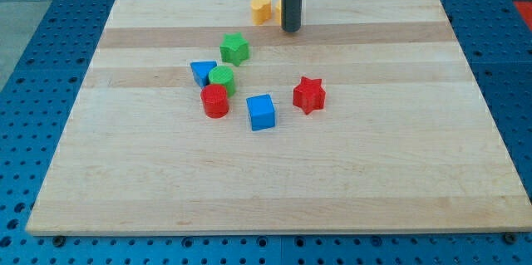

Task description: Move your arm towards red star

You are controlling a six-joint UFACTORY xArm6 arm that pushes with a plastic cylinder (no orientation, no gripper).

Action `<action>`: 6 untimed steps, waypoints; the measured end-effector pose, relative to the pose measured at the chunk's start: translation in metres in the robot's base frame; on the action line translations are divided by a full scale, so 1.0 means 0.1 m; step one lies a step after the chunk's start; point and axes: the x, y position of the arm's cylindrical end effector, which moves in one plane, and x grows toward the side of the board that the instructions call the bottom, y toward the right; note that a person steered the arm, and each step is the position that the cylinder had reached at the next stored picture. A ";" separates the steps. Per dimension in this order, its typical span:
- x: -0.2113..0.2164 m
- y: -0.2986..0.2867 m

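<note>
8 small blocks are seen on the wooden board (274, 182). My tip (291, 29) is set down near the view's top, just beside a yellow block (263, 10), which is partly hidden by the rod. No fingers are carried by the rod, so nothing is held. The red star (308, 95) is found near the middle, well apart from my tip, toward the view's bottom. The blue cube (261, 112) is placed near the star's left. Farther left, the green star (234, 49), blue block (202, 72), green cylinder (222, 78) and red cylinder (214, 100) are bunched together.
</note>
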 end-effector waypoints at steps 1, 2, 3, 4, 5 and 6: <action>0.14 0.00; 0.52 0.00; 0.91 -0.10; 1.23 -0.24; 1.44 -0.23; 1.60 -0.05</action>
